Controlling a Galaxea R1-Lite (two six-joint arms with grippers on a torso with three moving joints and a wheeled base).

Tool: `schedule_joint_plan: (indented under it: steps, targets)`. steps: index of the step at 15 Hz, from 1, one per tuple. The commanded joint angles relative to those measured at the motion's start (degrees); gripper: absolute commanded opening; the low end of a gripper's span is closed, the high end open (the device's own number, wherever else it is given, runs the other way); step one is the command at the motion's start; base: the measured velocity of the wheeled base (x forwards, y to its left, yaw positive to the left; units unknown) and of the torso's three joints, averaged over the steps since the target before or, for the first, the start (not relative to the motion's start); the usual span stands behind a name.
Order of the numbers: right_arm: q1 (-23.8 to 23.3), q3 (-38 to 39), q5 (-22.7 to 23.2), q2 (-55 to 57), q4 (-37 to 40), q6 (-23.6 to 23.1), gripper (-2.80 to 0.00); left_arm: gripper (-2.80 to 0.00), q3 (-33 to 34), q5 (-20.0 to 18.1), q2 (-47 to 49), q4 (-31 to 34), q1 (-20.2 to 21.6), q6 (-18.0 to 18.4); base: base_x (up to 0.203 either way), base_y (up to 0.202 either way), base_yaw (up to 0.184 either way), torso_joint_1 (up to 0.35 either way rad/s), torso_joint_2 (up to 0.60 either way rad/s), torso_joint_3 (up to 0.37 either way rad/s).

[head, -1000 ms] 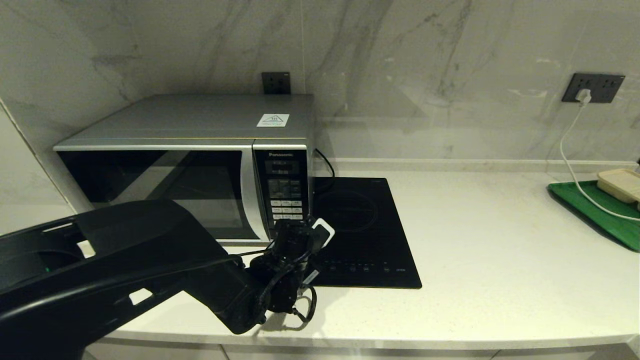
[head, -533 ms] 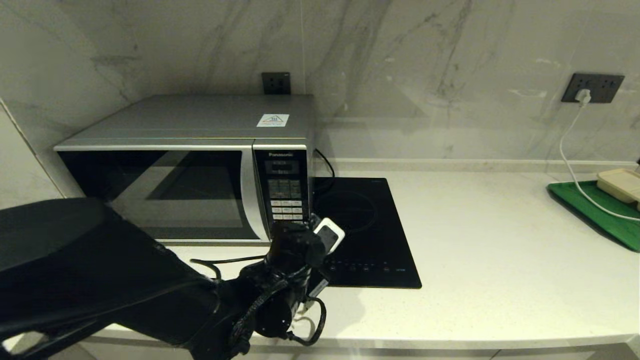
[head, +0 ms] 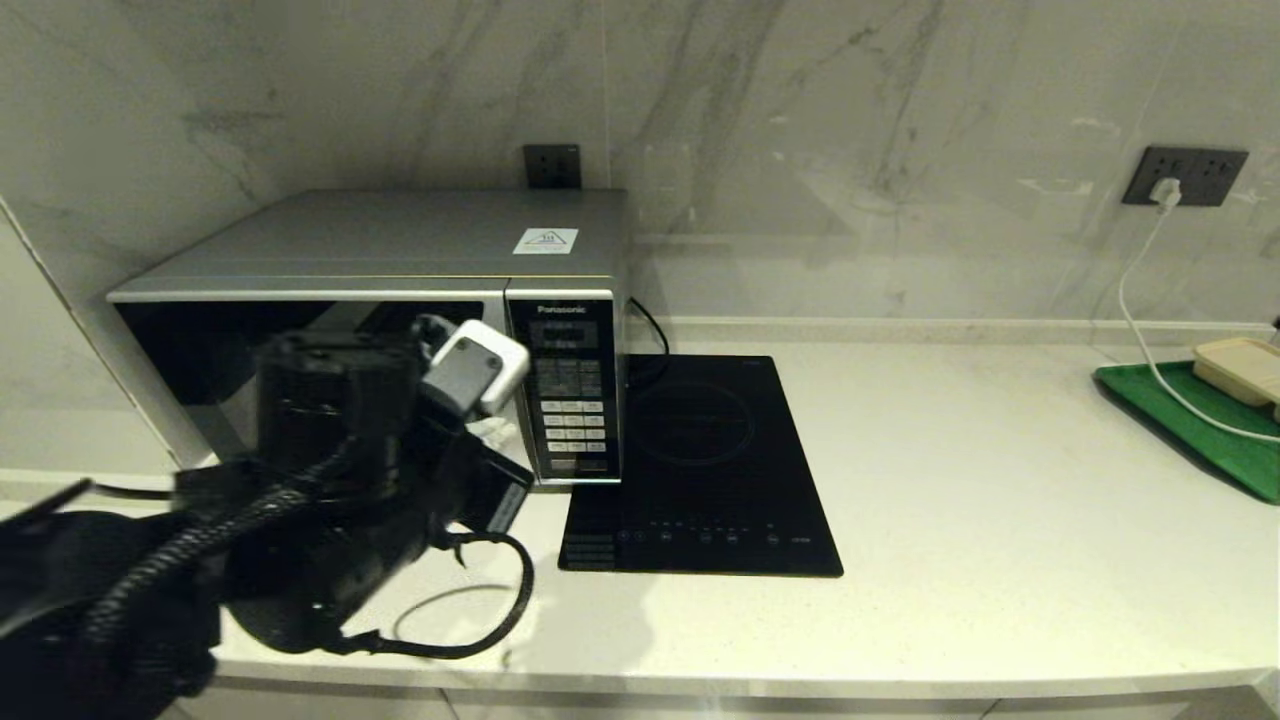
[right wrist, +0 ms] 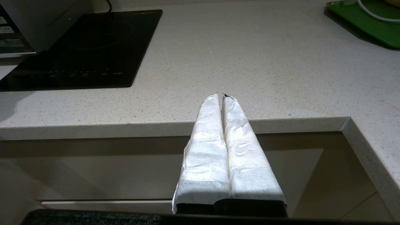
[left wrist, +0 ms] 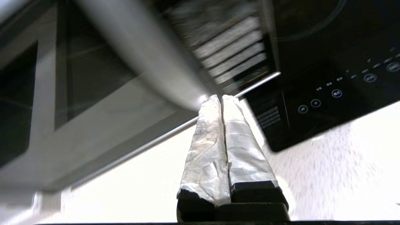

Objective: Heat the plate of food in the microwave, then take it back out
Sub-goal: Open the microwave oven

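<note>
The silver microwave (head: 400, 240) stands at the left of the counter, its dark glass door closed. My left arm (head: 340, 420) is raised in front of the door, just left of the keypad (head: 572, 400). In the left wrist view my left gripper (left wrist: 221, 97) is shut and empty, its white-wrapped tips close to the lower end of the curved silver handle (left wrist: 140, 47); I cannot tell whether they touch it. My right gripper (right wrist: 222, 96) is shut and empty, held low before the counter's front edge. The plate of food is out of view.
A flat black induction hob (head: 700, 450) lies right of the microwave. At the far right a green tray (head: 1200, 420) holds a beige lidded box (head: 1240, 365), with a white cable (head: 1150, 330) running to a wall socket. The pale counter (right wrist: 250, 62) spreads between them.
My left arm has swung from the keypad's lower edge near the hob leftward and upward, and now hangs in front of the door by the handle. The microwave door has stayed closed.
</note>
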Motion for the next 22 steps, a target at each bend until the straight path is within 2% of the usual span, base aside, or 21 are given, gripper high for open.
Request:
schedule_joint_plan:
  steps: [1, 2, 3, 5, 6, 9, 12, 14, 16, 17, 18, 19, 20, 21, 22]
  targets:
    - [0.02, 0.0, -0.01, 0.0, 0.0, 0.0, -2.8, -2.8, 0.05, -7.99, -14.17, 8.23, 5.54, -2.92, 0.0, 0.0, 0.0, 0.0, 0.0, 0.0]
    - [0.02, 0.0, -0.01, 0.0, 0.0, 0.0, -2.8, -2.8, -1.11, -11.87, -17.87, 12.53, 7.26, -6.72, 0.0, 0.0, 0.0, 0.0, 0.0, 0.0]
    - [0.02, 0.0, -0.01, 0.0, 0.0, 0.0, -2.8, -2.8, -2.5, -14.07, -20.97, 14.89, 8.15, -11.61, 0.0, 0.0, 0.0, 0.0, 0.0, 0.0]
    - [0.02, 0.0, -0.01, 0.0, 0.0, 0.0, -2.8, -2.8, -3.8, -15.08, -27.33, 17.68, 8.66, -14.75, 0.0, 0.0, 0.0, 0.0, 0.0, 0.0]
    - [0.02, 0.0, -0.01, 0.0, 0.0, 0.0, -2.8, -2.8, -4.25, -14.38, -31.21, 21.13, 8.85, -14.34, 0.0, 0.0, 0.0, 0.0, 0.0, 0.0]
    - [0.02, 0.0, -0.01, 0.0, 0.0, 0.0, -2.8, -2.8, -7.05, -7.39, -43.12, 38.41, 10.05, -10.06, 0.0, 0.0, 0.0, 0.0, 0.0, 0.0]
    - [0.02, 0.0, -0.01, 0.0, 0.0, 0.07, -2.8, -2.8, -9.69, -5.07, -48.68, 44.48, 19.94, -8.33, 0.0, 0.0, 0.0, 0.0, 0.0, 0.0]
    - [0.02, 0.0, -0.01, 0.0, 0.0, 0.0, -2.8, -2.8, -9.35, -4.79, -54.3, 48.88, 23.86, -8.08, 0.0, 0.0, 0.0, 0.0, 0.0, 0.0]
    - [0.02, 0.0, -0.01, 0.0, 0.0, 0.0, -2.8, -2.8, -8.4, -5.77, -59.9, 52.95, 30.88, -7.62, 0.0, 0.0, 0.0, 0.0, 0.0, 0.0]
    - [0.02, 0.0, -0.01, 0.0, 0.0, 0.0, -2.8, -2.8, -7.16, -9.01, -63.81, 54.08, 34.07, -6.79, 0.0, 0.0, 0.0, 0.0, 0.0, 0.0]
    - [0.02, 0.0, -0.01, 0.0, 0.0, 0.0, -2.8, -2.8, -5.92, -14.16, -66.99, 54.9, 38.68, -6.05, 0.0, 0.0, 0.0, 0.0, 0.0, 0.0]
    - [0.02, 0.0, -0.01, 0.0, 0.0, 0.0, -2.8, -2.8, -4.36, -19.64, -69.47, 55.45, 43.55, -5.93, 0.0, 0.0, 0.0, 0.0, 0.0, 0.0]
    - [0.02, 0.0, -0.01, 0.0, 0.0, 0.0, -2.8, -2.8, -2.09, -27.09, -71.76, 55.91, 47.06, -7.35, 0.0, 0.0, 0.0, 0.0, 0.0, 0.0]
    - [0.02, 0.0, -0.01, 0.0, 0.0, 0.0, -2.8, -2.8, -1.37, -29.73, -72.44, 56.16, 47.92, -12.33, 0.0, 0.0, 0.0, 0.0, 0.0, 0.0]
    - [0.02, 0.0, -0.01, 0.0, 0.0, 0.0, -2.8, -2.8, -1.07, -30.78, -72.74, 56.35, 47.83, -16.76, 0.0, 0.0, 0.0, 0.0, 0.0, 0.0]
